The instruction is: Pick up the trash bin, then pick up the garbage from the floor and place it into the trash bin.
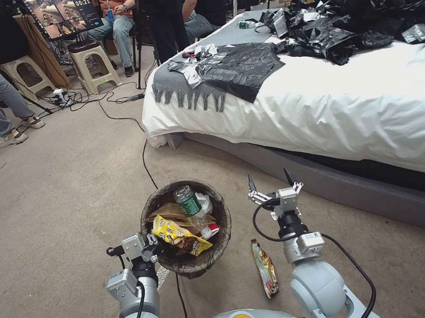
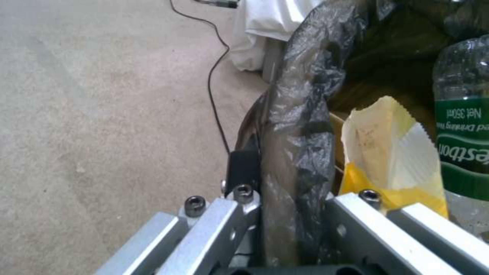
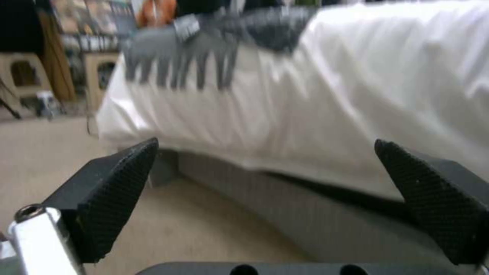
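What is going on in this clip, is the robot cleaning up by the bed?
Yes. The left claw is shut on the bag-lined rim of the trash bin, which already holds a green-labelled bottle, a yellow snack packet and other litter. The right claw hangs open and empty above the carpet beside the bed. One long wrapper lies on the floor between the two arms, not yet picked up.

Head view looks down and forward from above both arms. Left wrist view sits close against the trash bin [image 2: 300, 126] rim. Right wrist view faces the bed [image 3: 357, 95]; head view shares both
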Tool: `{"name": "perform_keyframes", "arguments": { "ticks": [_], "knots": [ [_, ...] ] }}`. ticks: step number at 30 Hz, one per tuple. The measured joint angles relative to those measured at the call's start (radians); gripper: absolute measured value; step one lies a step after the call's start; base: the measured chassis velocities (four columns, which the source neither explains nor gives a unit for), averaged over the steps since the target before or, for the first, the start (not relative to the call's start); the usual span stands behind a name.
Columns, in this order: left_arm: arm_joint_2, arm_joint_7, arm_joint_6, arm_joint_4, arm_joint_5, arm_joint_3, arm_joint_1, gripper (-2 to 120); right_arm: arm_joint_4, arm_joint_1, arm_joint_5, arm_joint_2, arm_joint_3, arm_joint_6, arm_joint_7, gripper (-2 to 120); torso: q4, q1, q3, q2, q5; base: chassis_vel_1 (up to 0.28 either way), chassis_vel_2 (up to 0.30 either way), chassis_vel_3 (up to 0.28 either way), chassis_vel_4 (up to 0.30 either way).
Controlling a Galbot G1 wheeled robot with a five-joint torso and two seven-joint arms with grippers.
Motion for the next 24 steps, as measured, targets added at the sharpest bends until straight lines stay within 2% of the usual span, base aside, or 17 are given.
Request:
{"name": "perform_keyframes", "arguments": {
  "ticks": [2, 3, 6, 7, 9, 11, 12, 14, 16, 20, 24],
  "knots": [
    [0.0, 0.0, -0.001, 0.002, 0.0, -0.002, -0.001, 0, 0.018, -0.004, 0.069, -0.023, -0.001, -0.091, 0.039, 100, -0.0001, 0.0, 0.0, 0.0, 0.0, 0.0, 0.0, 0.0, 0.0],
    [0.0, 0.0, -0.001, 0.002, 0.0, -0.002, -0.001, 0, 0.018, -0.004, 0.069, -0.023, -0.001, -0.091, 0.039, 100, -0.0001, 0.0, 0.0, 0.0, 0.0, 0.0, 0.0, 0.0, 0.0],
    [0.0, 0.0, -0.004, 0.006, 0.001, -0.003, -0.003, 0, 0.028, 0.001, 0.184, -0.069, -0.01, -0.238, 0.073, 100, 0.0, 0.0, 0.0, 0.0, 0.0, 0.0, 0.0, 0.0, 0.0],
    [0.0, 0.0, -0.004, 0.006, 0.001, -0.003, -0.003, 0, 0.028, 0.001, 0.184, -0.069, -0.01, -0.238, 0.073, 100, 0.0, 0.0, 0.0, 0.0, 0.0, 0.0, 0.0, 0.0, 0.0],
    [0.001, 0.0, -0.004, 0.008, 0.005, -0.001, -0.005, 0, 0.027, 0.017, 0.296, -0.119, -0.029, -0.347, 0.09, 100, 0.0, 0.0, 0.0, 0.0, 0.0001, 0.0, 0.0, 0.0, 0.0],
    [0.001, 0.0, -0.004, 0.009, 0.006, 0.0, -0.005, 0, 0.02, 0.025, 0.333, -0.138, -0.035, -0.382, 0.1, 100, 0.0001, 0.0, 0.0, 0.0, 0.0, 0.0, 0.0, 0.0, 0.0],
    [0.001, -0.001, -0.005, 0.011, 0.007, 0.0, -0.005, 0, 0.0, 0.039, 0.409, -0.186, -0.052, -0.438, 0.126, 100, 0.0001, 0.0, 0.0, 0.0, 0.0001, 0.0, 0.0, 0.0, 0.0],
    [0.001, -0.001, -0.005, 0.012, 0.008, 0.0, -0.005, 0, -0.012, 0.045, 0.438, -0.209, -0.058, -0.459, 0.134, 100, 0.0002, 0.0, 0.0, 0.0, 0.0, 0.0, 0.0, 0.0, 0.0],
    [0.001, -0.001, -0.006, 0.014, 0.016, 0.001, -0.008, 0, -0.063, 0.062, 0.535, -0.286, -0.077, -0.506, 0.144, 100, 0.0, 0.0, 0.0, 0.0, 0.0001, 0.0, 0.0, 0.0, 0.0],
    [0.002, -0.001, -0.006, 0.015, 0.019, 0.002, -0.011, 0, -0.098, 0.073, 0.587, -0.341, -0.102, -0.531, 0.146, 100, 0.0, 0.0, 0.0, 0.0, 0.0, 0.0, 0.0, 0.0, 0.0],
    [0.002, -0.001, -0.006, 0.016, 0.02, 0.002, -0.011, 0, -0.107, 0.075, 0.625, -0.363, -0.117, -0.554, 0.154, 100, 0.0, 0.0, 0.0, 0.0, 0.0001, 0.0, 0.0, 0.0, 0.0]
  ]
}}
